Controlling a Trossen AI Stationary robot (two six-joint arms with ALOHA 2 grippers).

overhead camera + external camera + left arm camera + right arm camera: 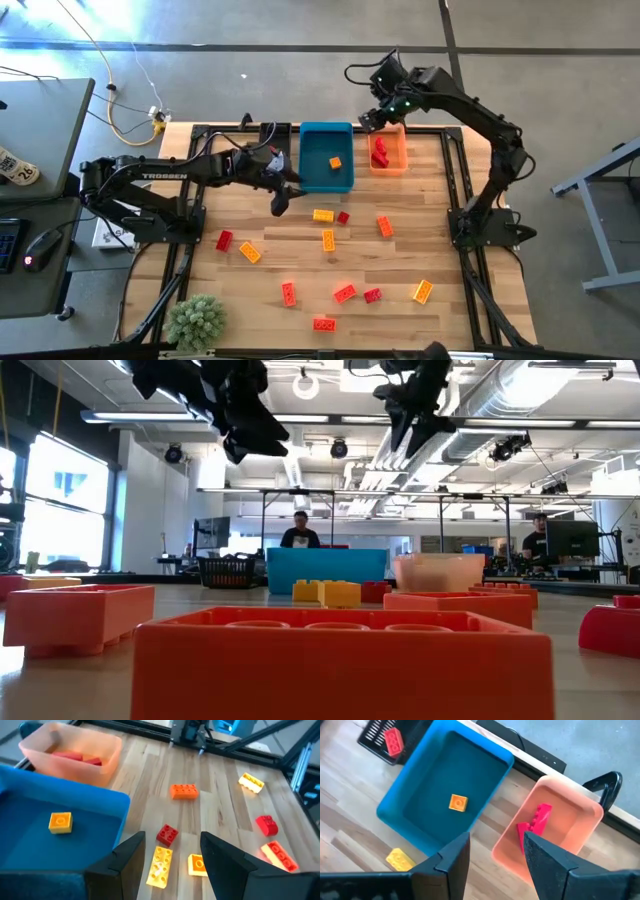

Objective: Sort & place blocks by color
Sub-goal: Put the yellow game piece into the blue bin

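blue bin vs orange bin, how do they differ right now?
The blue bin is larger than the orange bin. The blue one holds a single yellow-orange block; the orange one holds red blocks. The blue is opaque, the orange translucent. Both are open-topped rectangles, side by side.

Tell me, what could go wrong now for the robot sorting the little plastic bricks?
The left gripper hangs open over a yellow studded brick that lies close to a small red brick; closing could catch or nudge both. The right gripper stands open above the rim of the pale orange plastic bin, where red bricks already lean, so a careless move might bump the bin.
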